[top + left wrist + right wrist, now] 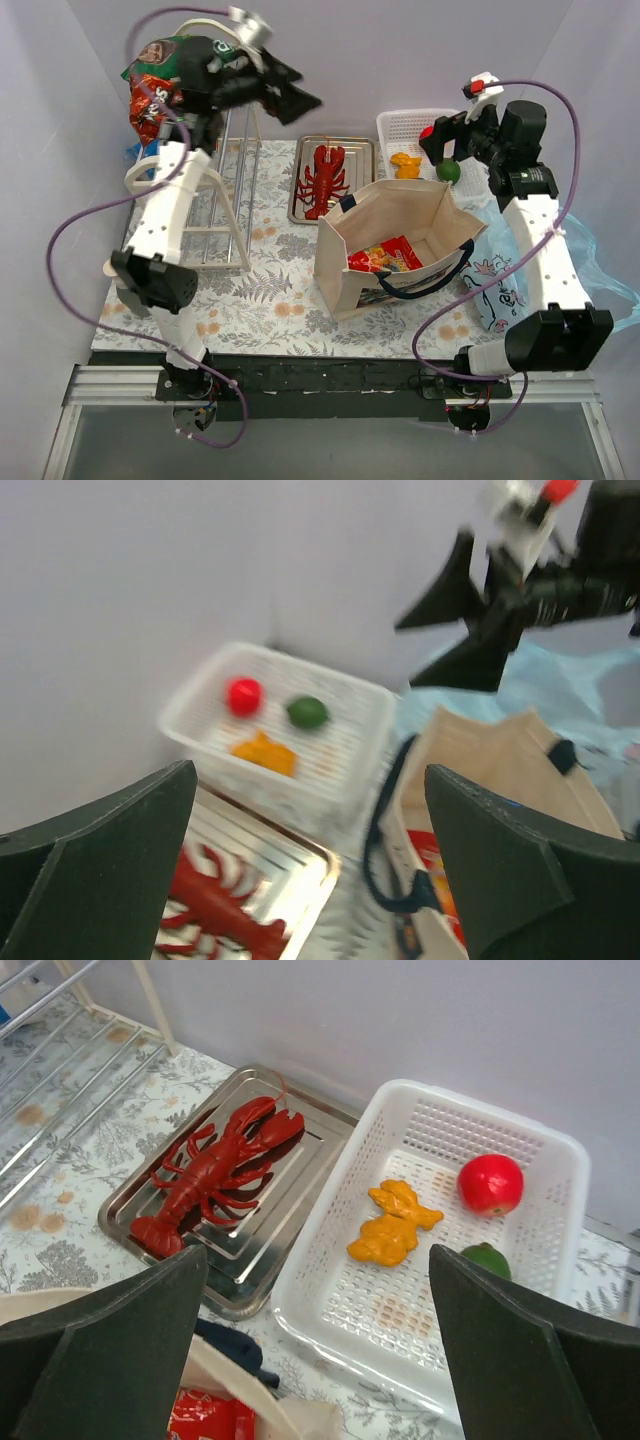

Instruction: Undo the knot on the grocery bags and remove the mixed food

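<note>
The beige tote [400, 215] stands open mid-table with a red snack packet [385, 258] inside. The light-blue plastic bag [600, 262] lies crumpled behind my right arm. A red lobster [215, 1175] rests on a metal tray [250, 1295]. The red apple [490, 1183] and green fruit [487, 1258] sit in the white basket [330, 1330]. A Doritos bag [150, 105] and a green snack bag [170, 55] sit at the top of the wire rack [225, 200]. My left gripper [308, 88] hangs open and empty, high beside the rack. My right gripper [315, 1350] is open and empty above the basket's near edge.
An orange toy food piece [392, 1225] lies in the basket. The tote's navy handle [430, 285] droops over its front. Walls close in at the back and on both sides. Purple cables loop beside both arms.
</note>
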Controlling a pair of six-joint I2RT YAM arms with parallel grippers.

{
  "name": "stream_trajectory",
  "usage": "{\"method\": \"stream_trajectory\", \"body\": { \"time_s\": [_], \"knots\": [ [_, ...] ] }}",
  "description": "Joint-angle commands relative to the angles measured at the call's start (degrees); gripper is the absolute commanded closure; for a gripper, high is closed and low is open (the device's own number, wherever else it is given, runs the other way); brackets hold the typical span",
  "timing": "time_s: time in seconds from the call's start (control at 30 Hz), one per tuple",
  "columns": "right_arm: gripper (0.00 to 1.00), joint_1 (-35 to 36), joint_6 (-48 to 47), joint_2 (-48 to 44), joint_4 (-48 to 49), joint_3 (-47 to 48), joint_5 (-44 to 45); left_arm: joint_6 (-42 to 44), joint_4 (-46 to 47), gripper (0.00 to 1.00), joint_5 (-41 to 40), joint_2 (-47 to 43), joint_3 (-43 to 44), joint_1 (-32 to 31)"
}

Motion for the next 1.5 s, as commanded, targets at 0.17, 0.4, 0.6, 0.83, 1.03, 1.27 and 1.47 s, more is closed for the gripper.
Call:
{"method": "stream_trajectory", "body": {
  "time_s": [0.17,0.4,0.6,0.83,1.03,1.27,1.47],
  "knots": [
    [0.05,1.65,-18.64,-14.25,-16.01,-6.85,-9.93,6.07,-14.51,0.04,-2.9,3.76,-12.5,-19.38],
    [0.14,7.36,-35.77,-21.01,-34.99,-16.43,-9.85,8.98,-18.57,0.21,-16.69,1.92,-20.85,-26.24],
    [0.16,11.76,-39.57,-29.53,-42.75,-23.71,-7.65,10.38,-22.69,0.93,-15.86,7.36,-15.95,-26.51],
    [0.18,14.39,-49.14,-38.77,-47.5,-30.92,-6.78,13.19,-1.3,1.0,-1.98,-5.26,-25.12,-26.69],
    [0.13,14.66,-54.15,-48.18,-40.04,-38.4,-6.06,19.43,8.06,1.0,3.59,-17.85,-42.62,-29.14],
    [0.13,14.66,-53.46,-46.35,-31.43,-42.9,-9.22,17.52,12.63,1.0,-3.08,-21.73,-52.94,-32.14],
    [0.14,16.24,-57.05,-36.95,-26.59,-37.62,-15.29,9.7,17.19,1.0,-5.98,-17.6,-52.24,-32.05]
  ]
}}
